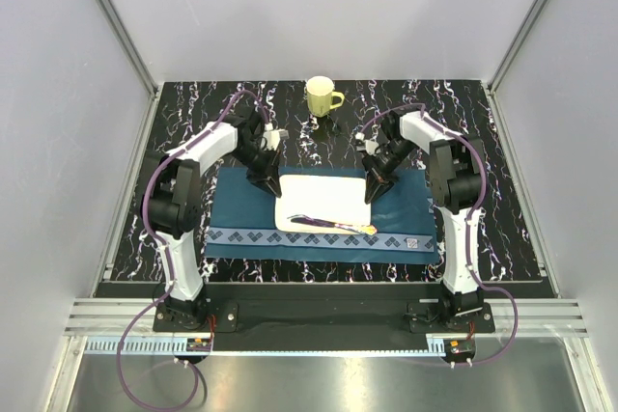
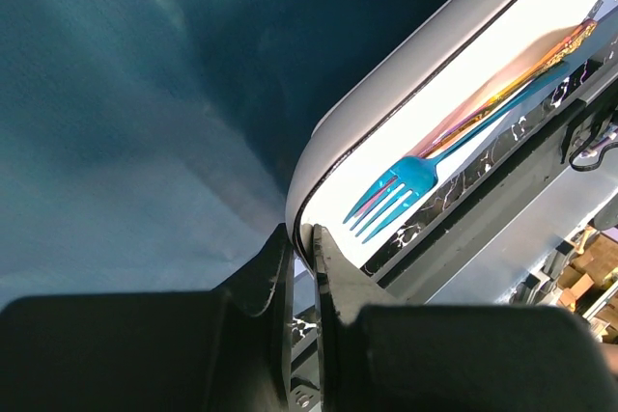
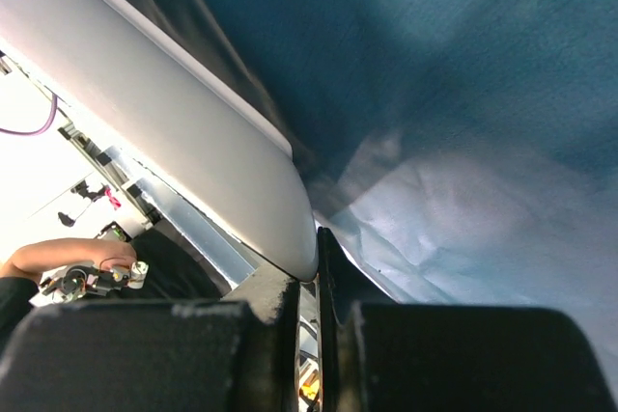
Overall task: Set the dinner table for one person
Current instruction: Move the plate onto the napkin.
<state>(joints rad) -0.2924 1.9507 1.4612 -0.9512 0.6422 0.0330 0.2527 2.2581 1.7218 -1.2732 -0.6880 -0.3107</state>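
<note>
Two corner grips, mid-frame | left gripper (image 1: 270, 185) pinches plate (image 1: 323, 198) upper-left rim | right gripper (image 1: 371, 194) pinches upper-right rim | fork (image 1: 328, 225) lies along plate's lower edge

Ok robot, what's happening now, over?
Left jaws and right jaws shut on plate. Plate, fork on it, over placemat on dinner table. Mug behind, nothing blocking.

One dinner table (image 1: 290, 103), large rectangular black top, white and faintly coloured marble-like veins, flat, level, spanning the frame's centre
</note>
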